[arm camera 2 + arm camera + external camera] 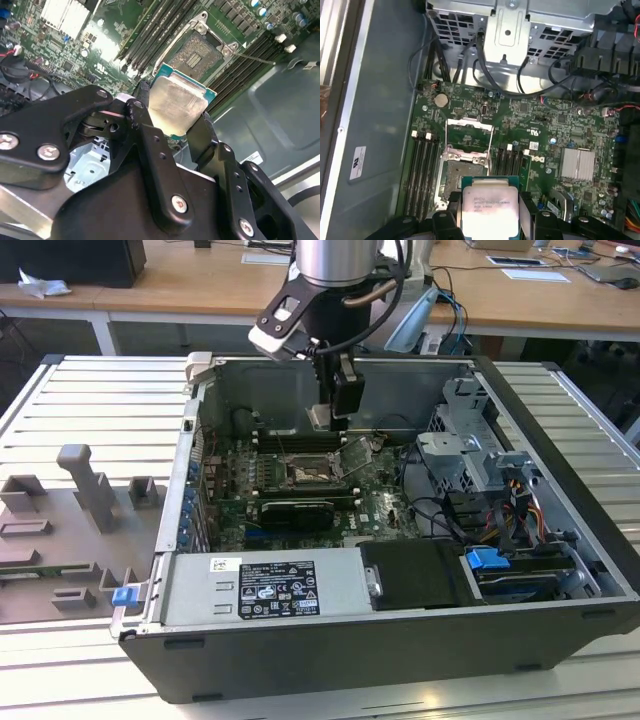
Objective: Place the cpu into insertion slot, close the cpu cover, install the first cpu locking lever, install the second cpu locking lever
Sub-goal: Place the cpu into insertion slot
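While clamped edgewise by the gripper (pixel 171 114), the cpu (pixel 177 102) is held above the insertion slot (pixel 197 54). It is judged light, rigid and fragile.

Clamped on the cpu (pixel 177 102) by opposite edges: flat, square, silvery-grey top, green rim, hanging above the board (pixel 555 145) and not yet seated. Just beside it in both wrist views, the insertion slot (pixel 456 176): square, dark-centred, bare, thin metal rim. Beyond that, the cpu cover (pixel 470 131), silvery windowed frame, swung open off the slot.
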